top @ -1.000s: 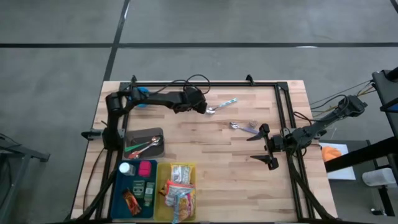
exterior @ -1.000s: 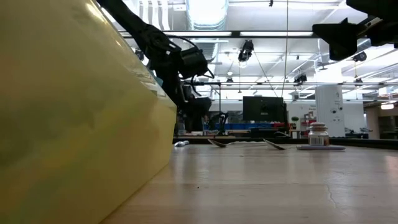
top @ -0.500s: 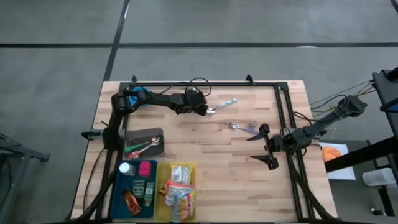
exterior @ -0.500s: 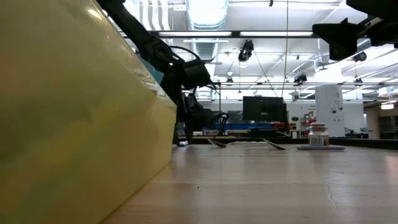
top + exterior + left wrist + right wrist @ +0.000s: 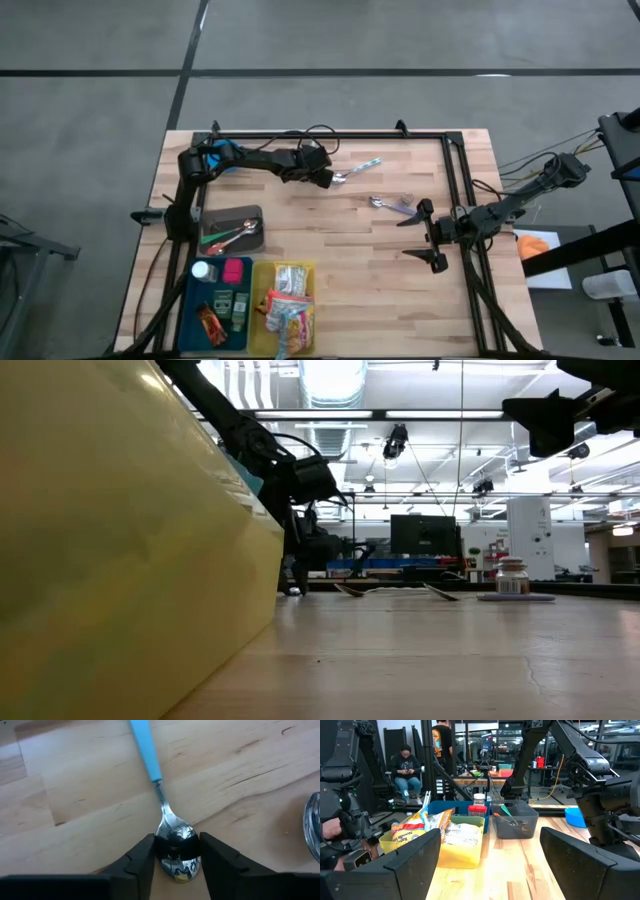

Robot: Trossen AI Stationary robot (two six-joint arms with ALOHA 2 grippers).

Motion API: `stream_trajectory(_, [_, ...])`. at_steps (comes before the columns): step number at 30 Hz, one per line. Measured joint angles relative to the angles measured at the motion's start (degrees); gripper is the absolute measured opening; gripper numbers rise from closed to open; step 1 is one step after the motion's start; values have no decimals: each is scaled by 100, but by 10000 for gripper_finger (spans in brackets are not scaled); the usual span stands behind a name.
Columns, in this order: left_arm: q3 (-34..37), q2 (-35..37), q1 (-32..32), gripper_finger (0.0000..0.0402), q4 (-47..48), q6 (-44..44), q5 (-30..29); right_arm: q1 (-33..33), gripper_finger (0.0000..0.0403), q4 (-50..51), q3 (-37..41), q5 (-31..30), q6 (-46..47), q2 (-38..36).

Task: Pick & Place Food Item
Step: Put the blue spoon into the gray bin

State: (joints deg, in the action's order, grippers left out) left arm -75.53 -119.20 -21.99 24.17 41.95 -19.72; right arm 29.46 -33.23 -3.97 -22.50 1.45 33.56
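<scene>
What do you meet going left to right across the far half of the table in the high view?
Left end effector → blue-handled spoon → second spoon → right end effector.

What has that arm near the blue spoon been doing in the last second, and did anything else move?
The left tool came down to the table and drew its fingers in around the bowl of the blue-handled spoon, which lies flat, not lifted. The right tool stayed open in place; the second spoon and bins are unchanged.
</scene>
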Motion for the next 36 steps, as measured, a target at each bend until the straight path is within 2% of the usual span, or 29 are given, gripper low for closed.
stream_trajectory(5, [0, 7, 2, 112, -17, 2, -18, 1, 338, 0, 0, 0, 0, 0])
stream_trajectory(17, [-9, 17, 54, 122, 241, 74, 156, 1, 338, 1, 0, 0, 0, 0])
stream_trajectory(29, [-14, 212, 682, 123, 1610, 331, 912, -1, 338, 0, 0, 0, 0, 1])
stream_trajectory(36, [7, 334, 1284, 123, 2385, 778, 1044, 0, 338, 2, 0, 0, 0, 0])
